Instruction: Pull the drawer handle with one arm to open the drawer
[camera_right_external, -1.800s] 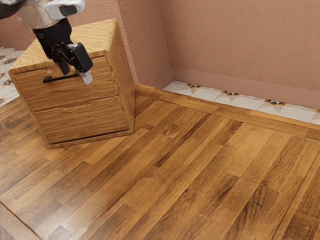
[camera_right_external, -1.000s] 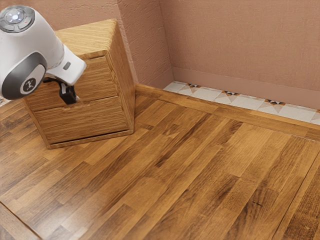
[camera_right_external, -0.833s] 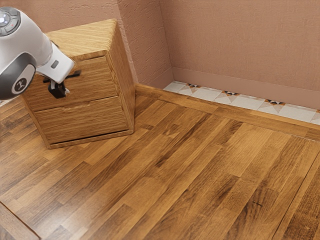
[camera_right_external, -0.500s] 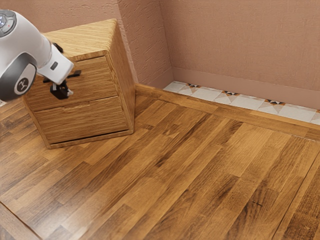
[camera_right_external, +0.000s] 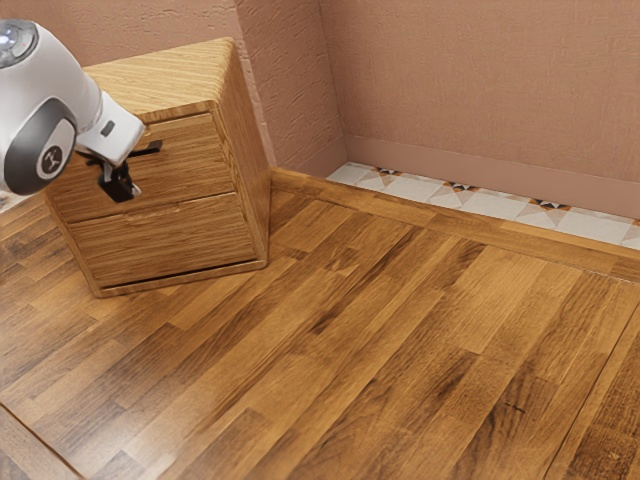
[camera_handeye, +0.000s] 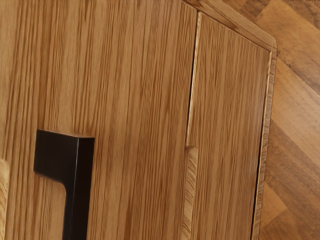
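A wooden cabinet (camera_right_external: 190, 75) with two drawers stands on the floor at the exterior view's left. The upper drawer (camera_right_external: 190, 165) carries a black bar handle (camera_right_external: 148, 150), and its front looks flush with the cabinet. My gripper (camera_right_external: 120, 188) sits right at this handle, low against the drawer front, with the white hand (camera_right_external: 50, 110) covering most of it. In the wrist view the handle's end (camera_handeye: 65, 190) is very close, on the upper drawer front (camera_handeye: 125, 100). Beside it lies the lower drawer (camera_handeye: 230, 125).
The lower drawer (camera_right_external: 165, 240) is shut. A pink wall corner (camera_right_external: 290, 80) stands just behind the cabinet. Wood plank floor (camera_right_external: 380, 330) spreads to the exterior view's right, with a tiled strip (camera_right_external: 480, 200) along the far wall.
The arm swung down in front of the cabinet and brought my hand to the handle. Over the last half second it edged slightly toward the exterior view's left. The drawer front has not visibly moved.
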